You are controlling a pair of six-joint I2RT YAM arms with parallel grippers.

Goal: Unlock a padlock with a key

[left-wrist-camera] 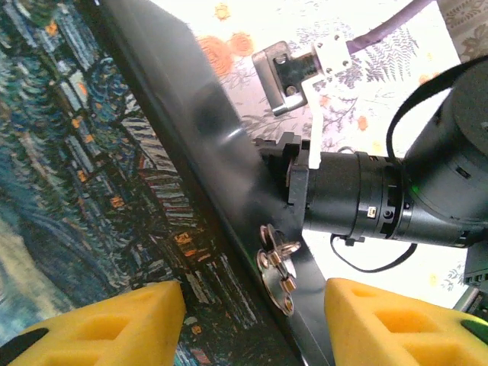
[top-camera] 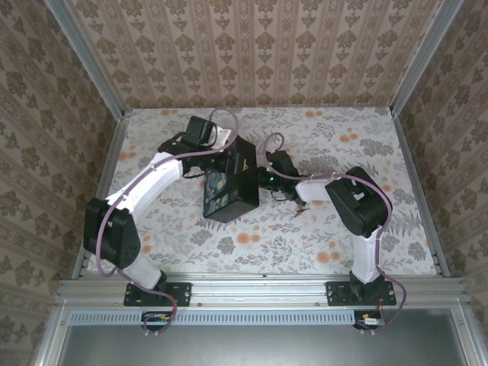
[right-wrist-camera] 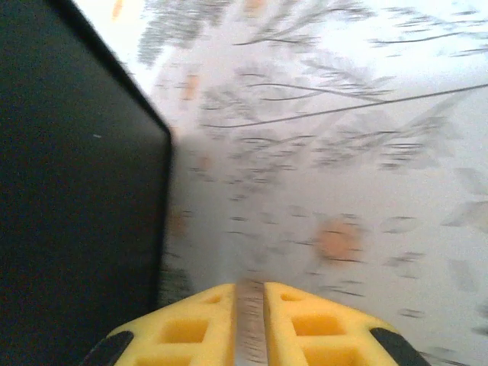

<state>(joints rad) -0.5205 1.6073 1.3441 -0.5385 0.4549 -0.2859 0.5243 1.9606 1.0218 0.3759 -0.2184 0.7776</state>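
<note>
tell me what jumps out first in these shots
The dark box painted with blue-and-yellow swirls sits mid-table, with the left arm and right arm bent in towards it. In the left wrist view, the left arm's yellow fingers straddle its edge, and a small shiny metal piece sticks out of its black side. A flowery tabletop and patterned walls surround everything.

Overhead view evenly lit, sharp; right wrist view motion-blurred, washed out; left wrist background overexposed.

Laboratory robot cell: a silver aluminium-profile frame (top-camera: 263, 290) encloses beige damask-patterned wall panels (top-camera: 252, 53) and a white floral-printed tabletop (top-camera: 305, 244), with white-and-black robot arms (top-camera: 145, 191) bolted on.
</note>
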